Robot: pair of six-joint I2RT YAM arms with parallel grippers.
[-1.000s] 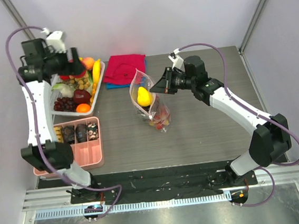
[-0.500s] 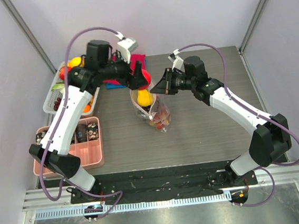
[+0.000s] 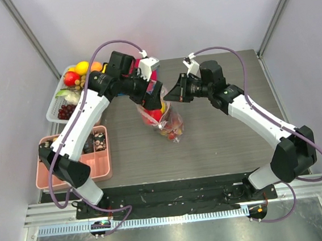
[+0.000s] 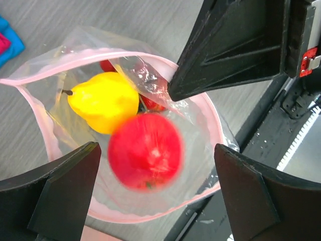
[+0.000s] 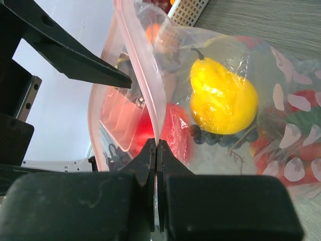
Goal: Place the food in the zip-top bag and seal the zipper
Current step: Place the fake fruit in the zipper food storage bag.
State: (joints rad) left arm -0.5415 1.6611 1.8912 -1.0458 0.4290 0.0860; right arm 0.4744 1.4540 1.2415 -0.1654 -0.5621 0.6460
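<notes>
**A:** Why are the right jaws clamped on that thin edge?

**B:** They are shut tight on the zipper (image 5: 145, 75), the pink strip at the right side of the mouth of the zip-top bag (image 3: 170, 125). Pinching the strip there and holding it up props the mouth open and keeps the bag upright on the table (image 3: 220, 143). Otherwise I think the soft plastic would slump.

**A:** And the left jaws?

**B:** They are spread wide and gripping nothing, and they hang right over the open mouth. Between them the left wrist view shows a red fruit (image 4: 145, 156), blurred and touching neither finger. I judge it is loose and heading into the bag.

**A:** Where is the bag?

**B:** It stands around the middle of the table, a little left of centre, between the two arms. A yellow pear (image 4: 103, 100) lies inside toward the right wall. There are smaller pieces under it that I can't name.

**A:** Is there more food to move?

**B:** Yes. The white basket (image 3: 52, 111) at the far left holds several fruits. The pink tray (image 3: 97, 166) nearer on the left has dark items in some of its compartments. So the filling looks unfinished, and the zipper is open along all the length I can see.

**A:** Any risk?

**B:** The rim is held at one point only. A heavier fruit landing off-centre could tip the bag or pull the strip from the grip.
</notes>
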